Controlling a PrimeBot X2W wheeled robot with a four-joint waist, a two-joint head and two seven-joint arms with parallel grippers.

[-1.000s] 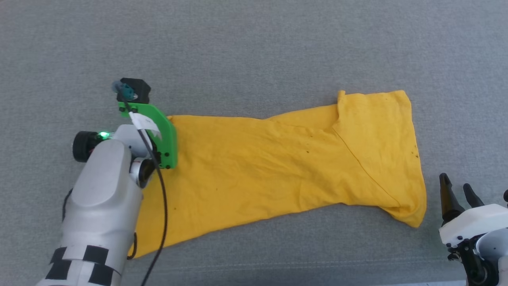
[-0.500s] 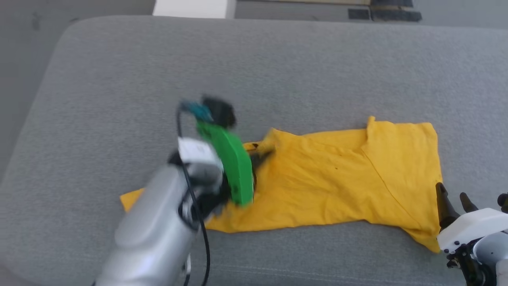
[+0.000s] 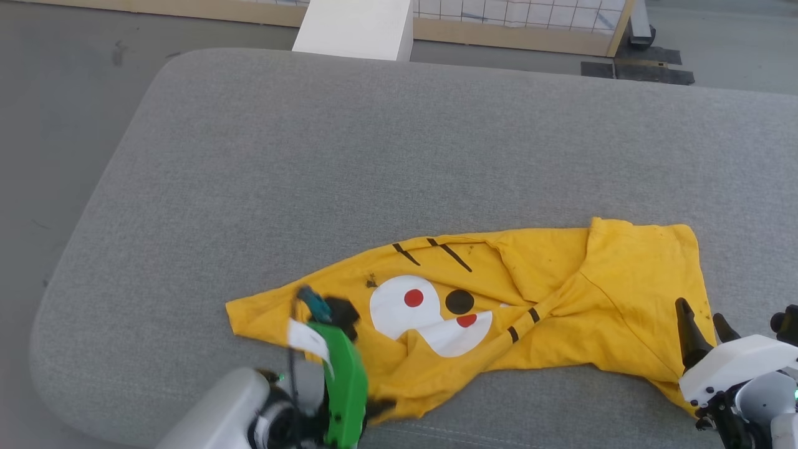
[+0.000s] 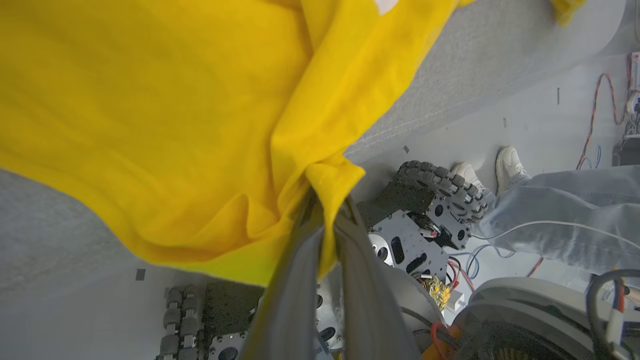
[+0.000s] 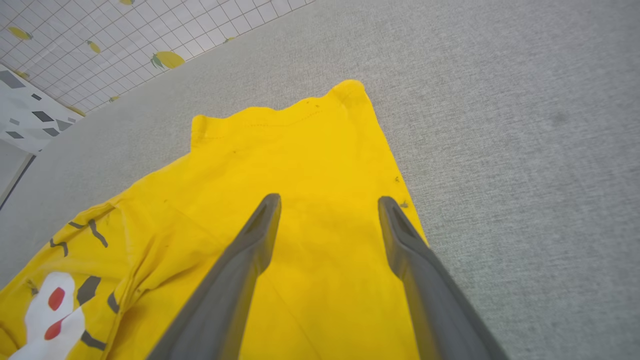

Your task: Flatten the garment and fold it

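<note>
Yellow cotton T-shirt (image 3: 561, 293) with a cartoon face print lies stretched sideways across the near half of a broad grey fabric cushion (image 3: 374, 156) with rounded corners. Its white patch, red dots, black oval and dark stripes face up towards the left, and plain yellow cloth is folded over towards the right. The left claw (image 4: 327, 200) is clenched on a bunched fold of the shirt's near-left edge, right at the cushion's front border. In the left wrist view the pinched cloth hangs off the seam, with the robot's wheeled base (image 4: 440, 182) and a person's white shoes (image 4: 507, 160) on the pale floor beyond. The shirt's left corner lies flat, well in from the cushion's left edge, and its front hem runs close along the front border. The right claw (image 3: 699, 312) stands released, its two dark fingers (image 5: 240, 270) spread apart over the plain right end of the shirt; whether they touch the cloth I cannot tell. Bare grey fabric stretches wide behind the shirt to the far edge, where a white block (image 3: 355, 28) stands, and open cushion lies to both sides.
</note>
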